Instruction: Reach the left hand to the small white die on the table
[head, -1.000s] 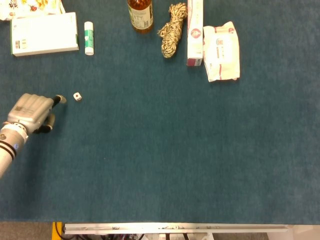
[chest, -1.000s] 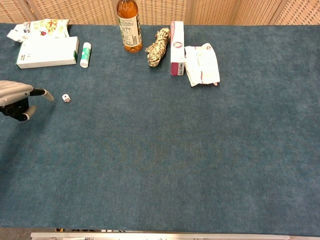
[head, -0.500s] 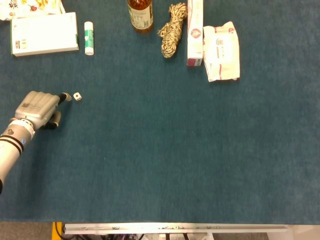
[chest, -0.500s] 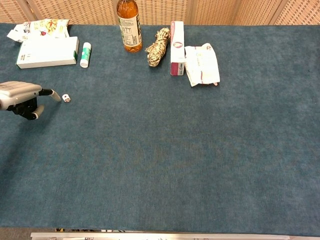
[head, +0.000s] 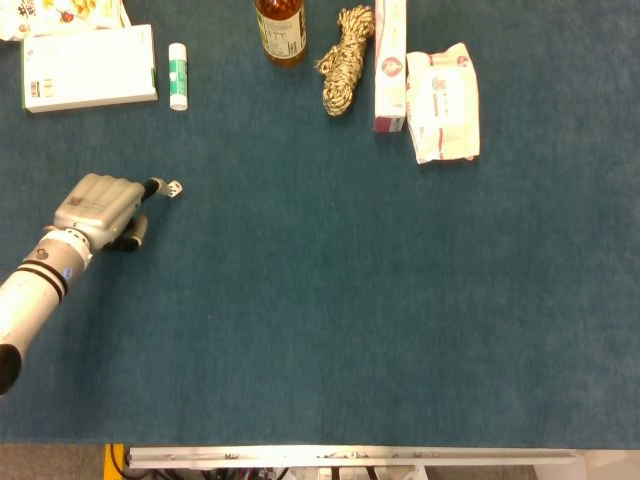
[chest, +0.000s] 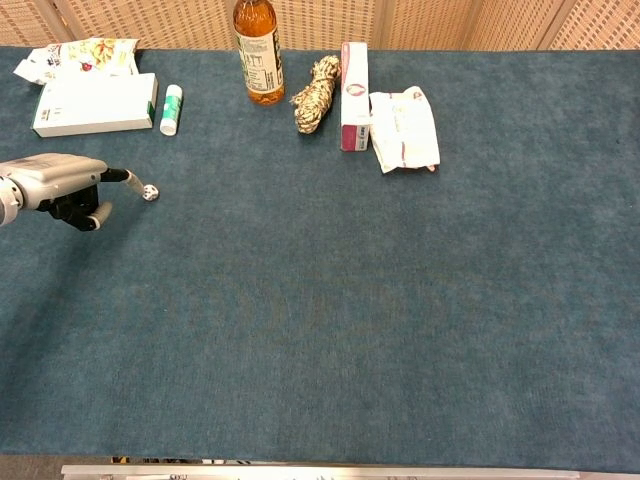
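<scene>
The small white die (head: 174, 188) lies on the blue table cloth at the left, also seen in the chest view (chest: 150, 192). My left hand (head: 100, 208) comes in from the left edge, back upward, most fingers curled in. One outstretched fingertip (head: 154, 184) reaches the die's left side and seems to touch it; in the chest view that fingertip (chest: 133, 178) sits right against the die. The left hand (chest: 58, 180) holds nothing. My right hand shows in neither view.
Along the far edge stand a white box (head: 88, 67), a white-green stick (head: 178, 75), an amber bottle (head: 280, 30), a rope bundle (head: 344, 58), a tall carton (head: 390, 65) and a white pouch (head: 444, 102). The table's front rail (head: 350, 456) runs below.
My left hand has moved right toward the die and its fingertip has reached it. The die has shifted a little to the right, pushed along by the finger.
</scene>
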